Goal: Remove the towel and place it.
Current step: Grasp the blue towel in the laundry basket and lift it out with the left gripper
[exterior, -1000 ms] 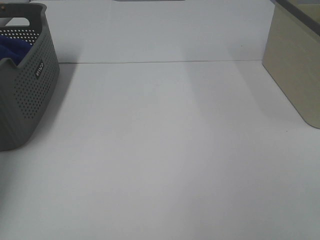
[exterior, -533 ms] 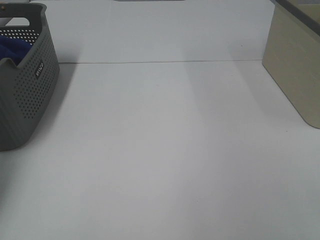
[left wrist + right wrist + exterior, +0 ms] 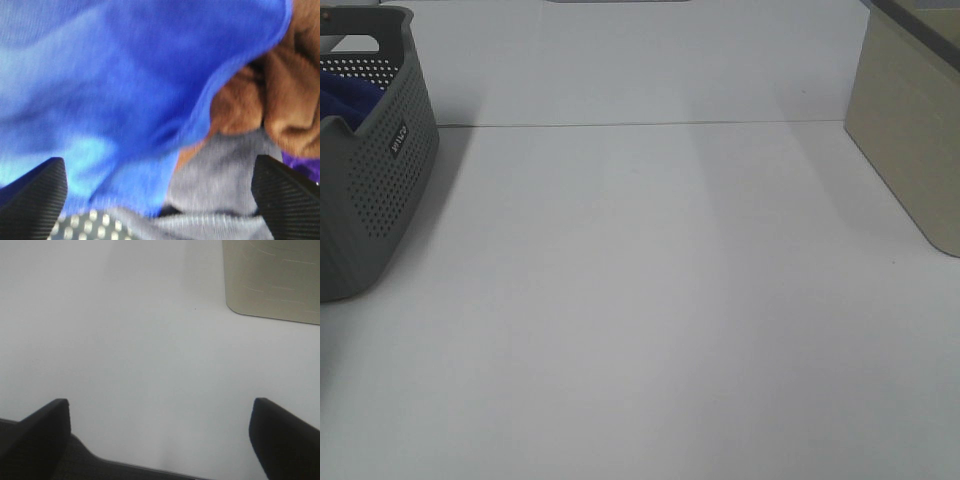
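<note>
Nothing has shifted in the high view since the earlier frames: the basket [image 3: 370,180] stands at the left edge of the bench [image 3: 650,300] as before, with the towel [image 3: 348,95] showing blue inside it. The left pincer [image 3: 159,197] hangs close over the towel, jaws spread wide and holding nothing. Beneath it the towel lies crumpled over a brown cloth [image 3: 270,100] and a grey cloth [image 3: 220,175]. The right pincer [image 3: 160,435] is likewise wide open and empty above bare bench, near a beige box [image 3: 272,280]. Judged step: reaching for the grasp, towel not yet lifted. The next move calls for descending onto blue fabric alone, clear of the other cloths, then closing. The towel is bunched, so its long axis and heading cannot be told; only one hemmed edge shows.
</note>
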Motion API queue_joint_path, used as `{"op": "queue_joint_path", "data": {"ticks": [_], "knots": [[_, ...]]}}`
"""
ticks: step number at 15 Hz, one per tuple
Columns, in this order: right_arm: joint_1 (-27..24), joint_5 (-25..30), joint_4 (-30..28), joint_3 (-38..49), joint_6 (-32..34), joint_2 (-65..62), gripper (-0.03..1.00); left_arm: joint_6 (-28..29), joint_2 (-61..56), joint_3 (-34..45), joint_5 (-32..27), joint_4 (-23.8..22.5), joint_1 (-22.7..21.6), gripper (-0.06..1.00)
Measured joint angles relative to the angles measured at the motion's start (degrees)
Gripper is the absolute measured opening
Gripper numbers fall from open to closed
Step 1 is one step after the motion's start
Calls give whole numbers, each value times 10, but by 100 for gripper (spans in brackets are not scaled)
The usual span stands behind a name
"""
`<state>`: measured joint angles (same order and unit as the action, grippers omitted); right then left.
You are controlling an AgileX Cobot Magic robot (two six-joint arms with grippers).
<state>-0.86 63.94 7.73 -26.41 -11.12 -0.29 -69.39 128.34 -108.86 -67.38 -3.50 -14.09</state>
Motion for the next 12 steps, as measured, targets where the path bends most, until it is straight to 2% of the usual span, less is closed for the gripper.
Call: {"op": "queue_joint_path", "data": {"ticks": [7,12], "knots": [[0,0,0,0,-1,0,93,6,22,0,-15,25,0,90],[0,0,0,0,-1,0,93,20,22,0,-18,26,0,90]]}}
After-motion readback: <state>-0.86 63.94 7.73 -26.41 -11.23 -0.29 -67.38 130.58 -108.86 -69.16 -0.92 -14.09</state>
